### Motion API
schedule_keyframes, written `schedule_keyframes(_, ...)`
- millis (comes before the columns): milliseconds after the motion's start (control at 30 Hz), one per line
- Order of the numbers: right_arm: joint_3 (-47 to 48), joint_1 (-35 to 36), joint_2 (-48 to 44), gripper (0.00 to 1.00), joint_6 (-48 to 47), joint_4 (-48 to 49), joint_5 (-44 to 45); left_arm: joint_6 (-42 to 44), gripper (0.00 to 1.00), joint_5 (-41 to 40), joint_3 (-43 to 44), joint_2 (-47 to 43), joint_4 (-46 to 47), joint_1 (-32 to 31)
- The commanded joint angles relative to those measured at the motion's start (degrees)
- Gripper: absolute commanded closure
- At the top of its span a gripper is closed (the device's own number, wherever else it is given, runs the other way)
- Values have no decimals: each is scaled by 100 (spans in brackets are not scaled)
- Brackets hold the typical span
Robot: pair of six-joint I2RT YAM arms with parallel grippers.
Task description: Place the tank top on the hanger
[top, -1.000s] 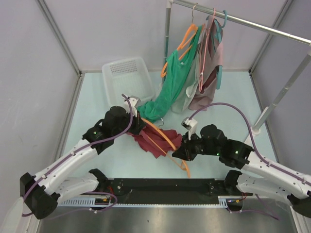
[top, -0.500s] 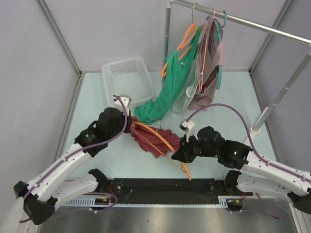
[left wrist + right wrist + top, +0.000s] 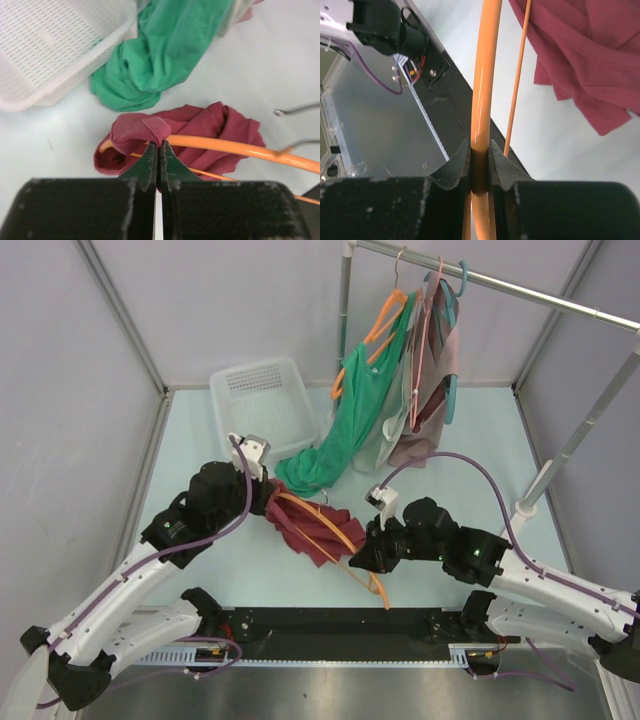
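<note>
The tank top [image 3: 210, 125] is lying bunched at the table [image 3: 470, 450] centre, with the hanger [image 3: 235, 147] crossing over it. The left gripper [image 3: 156, 145], at the tank top's 10 o'clock, is clamping a fold of its fabric, which appears to be draping over the hanger's end. The right gripper [image 3: 480, 150], at 4 o'clock, is gripping the hanger's bar. A green garment [image 3: 330, 450] is trailing at 12 o'clock, with a basket [image 3: 262, 400] at 11.

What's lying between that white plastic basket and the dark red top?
The crumpled end of the long green fabric garment, clearest in the left wrist view.
</note>
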Motion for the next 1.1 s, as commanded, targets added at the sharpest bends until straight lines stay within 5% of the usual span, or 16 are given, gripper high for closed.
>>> schedule_keyframes(0,130,-262,-54,100,-114,877,-317,301,100,963,277,-139,307,40)
schedule_keyframes(433,324,-508,-836,100,140,790,-959,583,91,-122,30,-95,-325,40)
schedule_keyframes(600,167,-517,-977,100,202,912,-1092,575,85,341,-13,-156,-169,40)
schedule_keyframes(700,17,-534,-863,100,228,1140,-1162,574,72,675,-5,-305,7,32)
schedule_keyframes(833,-19,-648,-731,100,158,1273,-1249,741,13,1133,74,-673,70,32)
schedule_keyframes(933,78,-963,-740,100,35,1185,-1520,1003,1,1256,109,-1103,-35,32)
schedule_keyframes(1067,157,-1692,-731,100,-53,1071,-2478,1417,1,1659,31,-1597,-194,32)
